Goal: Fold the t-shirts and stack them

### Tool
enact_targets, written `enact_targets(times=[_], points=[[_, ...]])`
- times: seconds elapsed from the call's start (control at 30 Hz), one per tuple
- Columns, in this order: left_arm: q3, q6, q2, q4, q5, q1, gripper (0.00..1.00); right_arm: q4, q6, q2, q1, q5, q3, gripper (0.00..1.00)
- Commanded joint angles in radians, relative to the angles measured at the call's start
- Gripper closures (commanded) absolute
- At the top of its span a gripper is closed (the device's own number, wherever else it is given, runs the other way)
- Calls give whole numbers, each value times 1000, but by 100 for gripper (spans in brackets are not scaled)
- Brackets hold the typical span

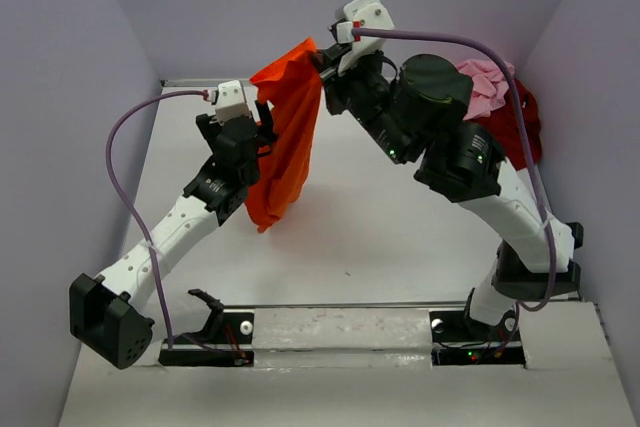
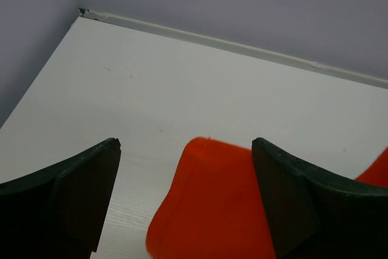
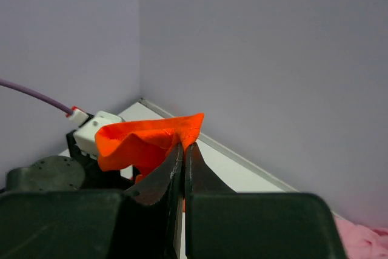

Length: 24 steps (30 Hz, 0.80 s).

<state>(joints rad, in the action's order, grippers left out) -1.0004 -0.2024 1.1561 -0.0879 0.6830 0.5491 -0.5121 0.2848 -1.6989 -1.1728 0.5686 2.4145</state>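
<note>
My right gripper point(image 3: 185, 150) pinches the orange shirt point(image 1: 285, 137), dangling it above the tabletop point(image 1: 380, 237) at 11 o'clock. My left gripper point(image 2: 185, 147) gapes wide beside it. The pink shirt point(image 1: 485, 87) and red shirt point(image 1: 520, 132) are heaped at 2 o'clock.

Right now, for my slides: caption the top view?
Right gripper holds the orange t-shirt aloft; open left gripper beside it.

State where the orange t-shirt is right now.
In the top view, the orange t-shirt hangs left of centre over the table, its upper corner pinched in the right pincer, the open left pincer just beside it.
</note>
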Motion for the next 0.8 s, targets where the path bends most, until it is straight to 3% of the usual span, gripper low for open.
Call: enact_targets(times=[0.0, 0.17, 0.4, 0.57, 0.67, 0.77], points=[[5, 8, -36, -61, 33, 8, 1, 135, 89, 189, 4, 134, -95, 100], [5, 20, -30, -59, 43, 17, 1, 181, 157, 317, 4, 249, -161, 100], [-38, 3, 42, -1, 64, 25, 1, 289, 308, 367, 4, 378, -261, 100], [-8, 20, -25, -38, 87, 25, 1, 349, 367, 289, 4, 403, -322, 100], [-7, 32, -36, -41, 113, 25, 1, 346, 318, 213, 4, 350, -334, 100], [-15, 40, -26, -36, 141, 25, 1, 229, 214, 49, 4, 266, -241, 100]])
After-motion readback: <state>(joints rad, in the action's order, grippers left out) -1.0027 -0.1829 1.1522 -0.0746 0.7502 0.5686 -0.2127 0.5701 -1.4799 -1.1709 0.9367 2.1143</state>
